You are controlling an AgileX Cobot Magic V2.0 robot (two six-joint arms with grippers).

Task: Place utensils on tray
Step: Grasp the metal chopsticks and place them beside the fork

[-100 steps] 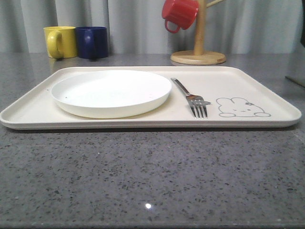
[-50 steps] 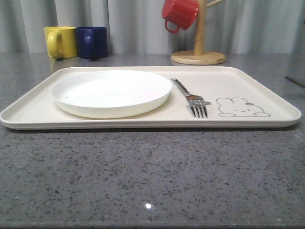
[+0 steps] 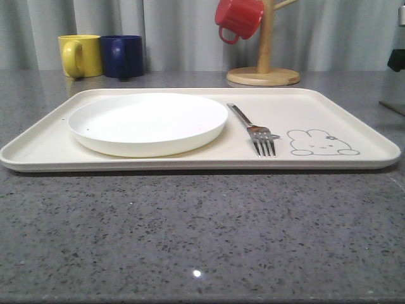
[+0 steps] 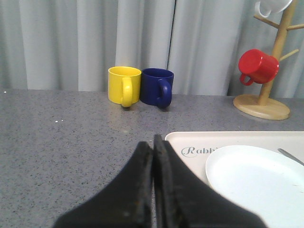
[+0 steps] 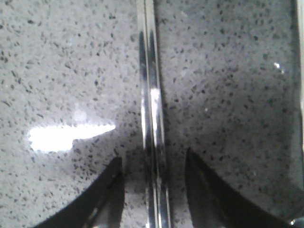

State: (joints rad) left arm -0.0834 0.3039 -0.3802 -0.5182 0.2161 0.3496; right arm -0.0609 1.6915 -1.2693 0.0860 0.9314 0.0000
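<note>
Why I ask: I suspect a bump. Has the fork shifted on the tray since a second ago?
No. The fork lies between the plate and the bunny drawing, as before.

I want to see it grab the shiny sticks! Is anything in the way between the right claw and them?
Nothing visible is. The chopsticks lie bare on the grey counter, running straight between the right gripper's open fingers, with nothing over them.

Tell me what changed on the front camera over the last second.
A dark part of the right arm has come into view at the right edge, beyond the tray. The fork, plate and mugs stayed where they were.
</note>
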